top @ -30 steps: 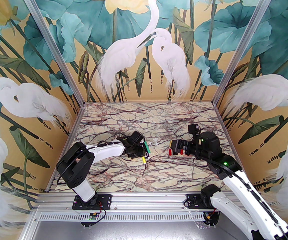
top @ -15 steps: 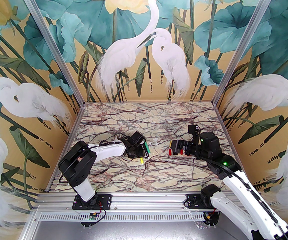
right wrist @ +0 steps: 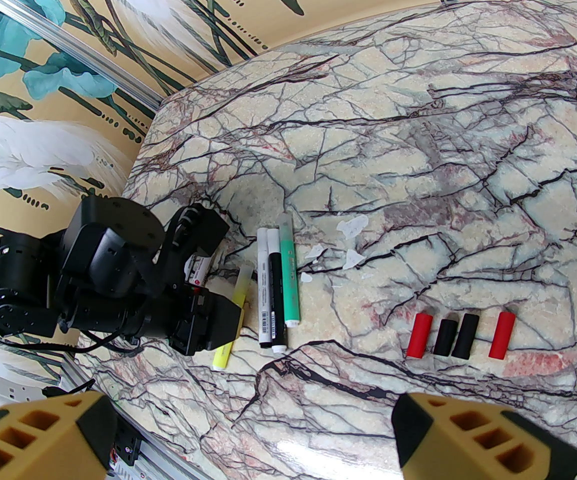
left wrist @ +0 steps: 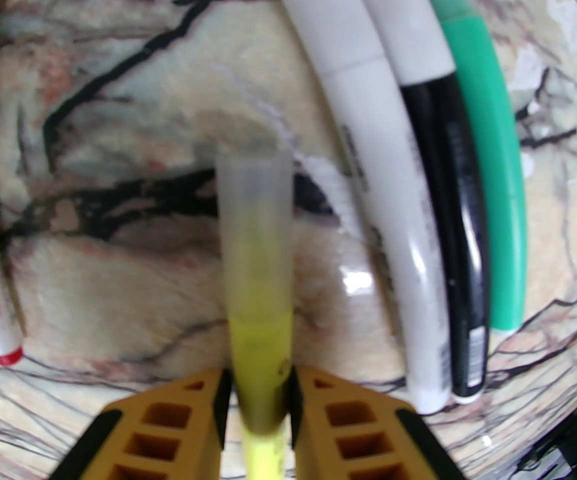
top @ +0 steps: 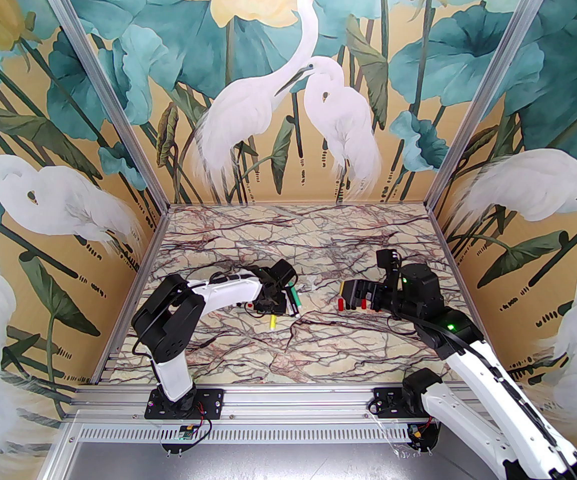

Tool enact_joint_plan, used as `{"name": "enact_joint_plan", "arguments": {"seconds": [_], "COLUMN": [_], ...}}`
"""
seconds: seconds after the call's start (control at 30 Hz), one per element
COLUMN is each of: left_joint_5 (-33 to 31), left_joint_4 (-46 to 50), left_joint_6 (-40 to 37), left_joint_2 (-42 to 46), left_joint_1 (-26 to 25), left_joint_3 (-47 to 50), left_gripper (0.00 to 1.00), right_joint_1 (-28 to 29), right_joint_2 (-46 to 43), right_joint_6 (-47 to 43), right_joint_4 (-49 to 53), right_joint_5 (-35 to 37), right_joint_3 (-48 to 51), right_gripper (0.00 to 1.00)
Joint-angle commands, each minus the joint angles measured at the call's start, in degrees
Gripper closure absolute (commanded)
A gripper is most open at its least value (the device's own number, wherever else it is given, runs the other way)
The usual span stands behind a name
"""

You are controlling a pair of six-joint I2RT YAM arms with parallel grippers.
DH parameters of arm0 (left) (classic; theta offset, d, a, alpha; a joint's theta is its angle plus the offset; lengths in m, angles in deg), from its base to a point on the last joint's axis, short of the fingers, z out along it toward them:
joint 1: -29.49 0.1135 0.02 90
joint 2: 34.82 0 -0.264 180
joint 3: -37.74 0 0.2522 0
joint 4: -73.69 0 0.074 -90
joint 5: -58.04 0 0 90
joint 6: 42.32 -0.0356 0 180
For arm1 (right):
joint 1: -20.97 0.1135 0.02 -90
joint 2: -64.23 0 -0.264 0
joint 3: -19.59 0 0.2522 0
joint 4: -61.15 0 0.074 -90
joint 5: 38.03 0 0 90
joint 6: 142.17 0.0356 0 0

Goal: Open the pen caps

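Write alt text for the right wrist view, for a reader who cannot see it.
The left gripper clamps a yellow pen on a marble table, beside three pens, white, black and green, lying side by side. To their right four loose caps lie in a row: red, black, black, red. The right gripper, open, frames the bottom edge.

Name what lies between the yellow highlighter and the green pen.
A white pen and a black-and-white pen, side by side, in the left wrist view.
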Motion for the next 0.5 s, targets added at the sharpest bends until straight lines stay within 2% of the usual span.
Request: {"name": "enact_joint_plan", "arguments": {"seconds": [0.0,0.27,0.47], "left_joint_5": [-5.61,-8.17,-8.20], "left_joint_4": [6.45,2.71,-1.53], "left_joint_6": [-1.99,0.30,0.20], "left_joint_2": [-3.54,-4.55,-0.12], "left_joint_1": [0.19,-0.04,-0.04], "left_joint_3": [0.43,1.93,4.44], "left_gripper": [0.71,0.74,0.79], "right_joint_1": [0.41,0.41,0.41], "right_joint_2": [0.48,1.20,1.46], "right_joint_6": [-0.14,0.73,1.19], "right_joint_4": [-0.26,-1.17,-1.66], "right_joint_5": [-1.15,-1.58,-1.95], "right_joint_3": [0.51,0.92,1.21], "right_gripper": [0.01,0.01,0.00]}}
